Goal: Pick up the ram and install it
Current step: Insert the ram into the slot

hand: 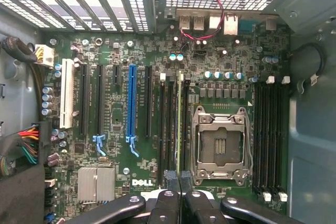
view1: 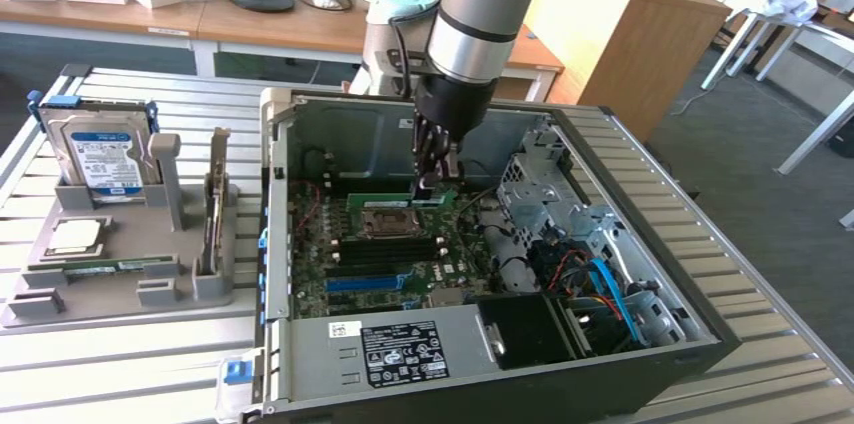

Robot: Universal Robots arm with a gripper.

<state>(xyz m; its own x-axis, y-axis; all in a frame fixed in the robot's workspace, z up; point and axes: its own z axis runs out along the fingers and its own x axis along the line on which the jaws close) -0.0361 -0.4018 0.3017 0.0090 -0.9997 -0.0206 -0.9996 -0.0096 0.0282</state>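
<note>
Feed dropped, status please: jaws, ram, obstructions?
Jaws shut on long thin green ram strip. Strip lined up along black memory slots beside square silver processor socket. Nothing seen blocking the slots.

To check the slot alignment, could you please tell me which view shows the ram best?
The wrist view: the ram runs edge-on from the claw, along the black memory slots. In the exterior view it is a small green sliver at the claw's tip.

A computer case (view1: 347,139) lies open (hard drive (view1: 96,149) nearby).
</note>
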